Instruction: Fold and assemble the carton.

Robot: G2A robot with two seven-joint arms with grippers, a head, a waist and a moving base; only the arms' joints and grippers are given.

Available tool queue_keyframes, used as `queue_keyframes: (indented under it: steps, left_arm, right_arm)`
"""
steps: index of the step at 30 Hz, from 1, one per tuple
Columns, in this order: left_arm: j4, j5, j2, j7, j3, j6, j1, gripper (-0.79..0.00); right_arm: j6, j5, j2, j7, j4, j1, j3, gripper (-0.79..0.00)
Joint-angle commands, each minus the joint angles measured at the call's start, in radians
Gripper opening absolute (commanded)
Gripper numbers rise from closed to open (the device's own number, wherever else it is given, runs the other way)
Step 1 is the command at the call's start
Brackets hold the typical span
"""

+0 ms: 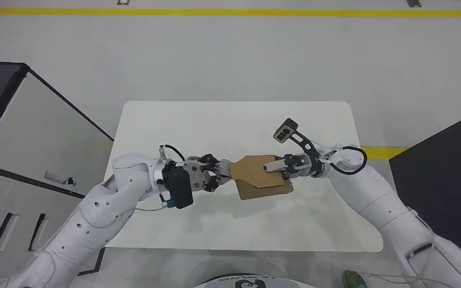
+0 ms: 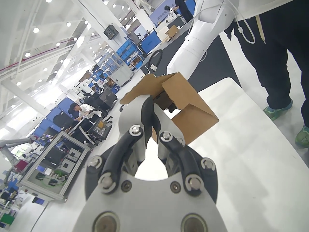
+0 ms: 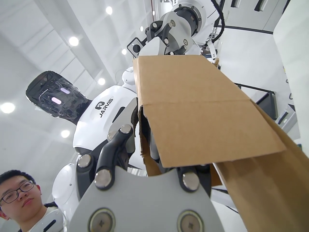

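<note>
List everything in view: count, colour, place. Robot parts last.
carton: 1, brown cardboard, partly opened, held between the two grippers over the middle of the table
table: 1, white, rounded corners, under both arms
yellow floor line: 2 stretches, yellow, one across the floor beyond the table, a short one past the table on the right arm's side
cabinet: 1, grey with a black edge, on the floor on the left arm's side
panel: 1, black, on the floor on the right arm's side
left gripper: 1, black and silver, shut on one end of the carton
right gripper: 1, black and silver, shut on the opposite end of the carton
</note>
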Motion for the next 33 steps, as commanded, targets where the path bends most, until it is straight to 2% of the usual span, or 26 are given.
queue_keyframes:
  steps: [1,11,16,25,28,33]
  left_arm:
    - [-0.004,0.003,-0.001,-0.003,0.002,0.002,0.000,-0.785]
    - [-0.030,0.035,-0.001,-0.028,0.006,0.017,0.010,-0.785]
    - [-0.037,0.034,0.000,-0.106,-0.010,0.041,0.025,-0.785]
    - [-0.040,0.026,-0.002,-0.116,-0.009,0.050,0.029,-0.785]
    - [-0.045,0.017,-0.003,-0.121,-0.010,0.058,0.034,-0.785]
    - [-0.051,0.026,-0.002,-0.101,-0.018,0.064,0.042,-0.785]
  right_arm:
    - [0.009,0.019,0.001,0.000,0.003,0.004,-0.013,-0.785]
    - [0.063,0.083,0.003,0.000,0.037,0.026,-0.068,-0.785]
    - [0.075,0.100,0.002,0.000,0.043,0.031,-0.079,-0.785]
    - [0.076,0.099,0.001,-0.008,0.041,0.029,-0.079,-0.785]
    - [0.104,0.099,0.000,-0.039,0.025,0.010,-0.067,-0.785]
    - [0.143,0.121,-0.004,-0.023,0.027,-0.013,-0.045,-0.785]
